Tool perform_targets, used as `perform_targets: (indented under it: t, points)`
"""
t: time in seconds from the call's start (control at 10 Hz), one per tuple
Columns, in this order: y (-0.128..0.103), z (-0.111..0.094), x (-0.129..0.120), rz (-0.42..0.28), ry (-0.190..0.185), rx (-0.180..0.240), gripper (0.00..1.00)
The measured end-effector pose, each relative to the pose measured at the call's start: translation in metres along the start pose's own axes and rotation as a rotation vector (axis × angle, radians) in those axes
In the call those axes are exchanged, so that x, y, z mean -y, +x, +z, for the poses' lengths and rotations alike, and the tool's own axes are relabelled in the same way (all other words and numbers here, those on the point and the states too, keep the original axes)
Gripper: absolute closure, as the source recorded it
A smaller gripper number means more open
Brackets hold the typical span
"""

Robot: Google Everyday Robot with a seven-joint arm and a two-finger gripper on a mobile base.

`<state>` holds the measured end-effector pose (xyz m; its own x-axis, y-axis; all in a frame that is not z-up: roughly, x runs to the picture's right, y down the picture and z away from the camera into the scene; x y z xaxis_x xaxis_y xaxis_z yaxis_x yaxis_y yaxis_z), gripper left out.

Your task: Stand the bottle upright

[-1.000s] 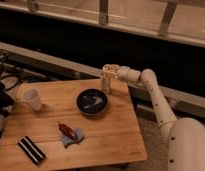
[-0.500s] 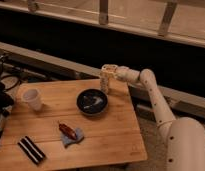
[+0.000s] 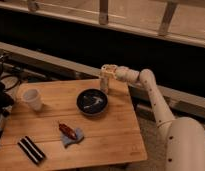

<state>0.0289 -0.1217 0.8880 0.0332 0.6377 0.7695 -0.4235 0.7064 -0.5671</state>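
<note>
The bottle [image 3: 104, 83] is a slim pale cream cylinder standing upright near the far edge of the wooden table [image 3: 111, 135], just right of the dark bowl. My gripper [image 3: 107, 70] reaches in from the right on a white arm and sits at the bottle's top, over its upper part. The white cup [image 3: 32, 99] stands at the table's left side, far from the gripper.
A dark round bowl [image 3: 92, 101] sits mid-table beside the bottle. A red object on a blue cloth [image 3: 70, 134] lies in front of it. A black striped block [image 3: 31, 150] lies at the front left. Cables and dark gear are at the left edge.
</note>
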Motion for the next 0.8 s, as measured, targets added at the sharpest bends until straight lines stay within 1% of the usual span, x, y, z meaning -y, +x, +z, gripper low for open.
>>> perform_targets:
  t: [0.2, 0.3, 0.8]
  points:
    - [0.0002, 0.0012, -0.0011, 0.000, -0.003, 0.000, 0.63]
    - [0.0002, 0.0002, -0.0008, 0.000, -0.001, 0.000, 0.58]
    - [0.0003, 0.0077, -0.0037, -0.002, -0.011, 0.002, 0.58]
